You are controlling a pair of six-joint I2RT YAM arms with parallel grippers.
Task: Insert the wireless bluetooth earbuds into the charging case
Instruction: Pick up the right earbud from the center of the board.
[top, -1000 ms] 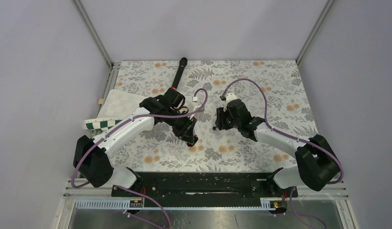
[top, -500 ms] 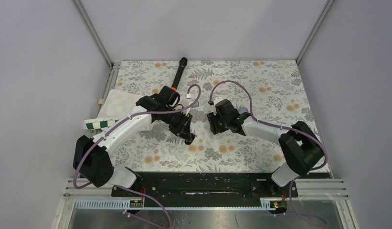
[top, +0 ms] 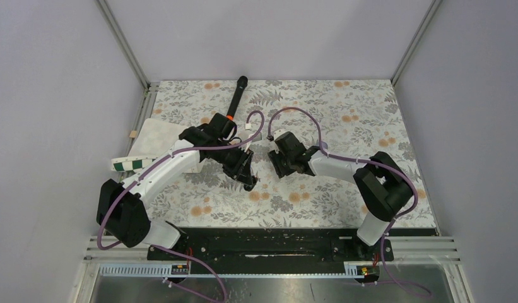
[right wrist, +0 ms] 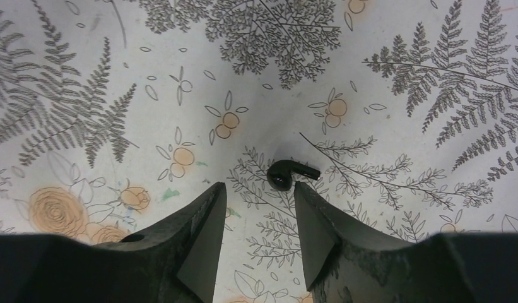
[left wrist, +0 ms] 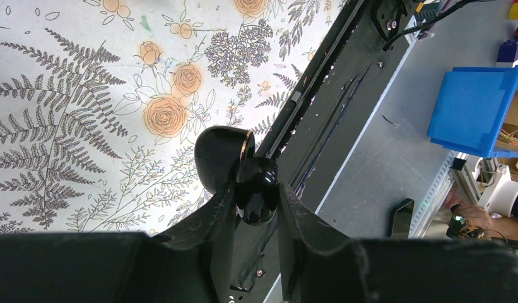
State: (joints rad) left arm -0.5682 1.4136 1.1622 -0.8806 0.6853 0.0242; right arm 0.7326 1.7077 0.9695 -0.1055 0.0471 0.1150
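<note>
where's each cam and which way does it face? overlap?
Top external: fixed above and behind the bases, looking down on the floral table; both arms show, left gripper and right gripper mid-table.
Left wrist: on the left wrist, looking past its fingers to the near rail; they clamp the case, lid open.
Right wrist: on the right wrist, looking down at the table; an earbud lies just past its open fingers.
Shared: top and left wrist show the rail; all show the table.

The left arm (top: 171, 165) and right arm (top: 338, 167) were white shells with chunky black joints. Each trailed loopy purple cables (top: 300, 109), and the right gripper (right wrist: 257, 187) had matte black wedge fingers (right wrist: 193, 233).
</note>
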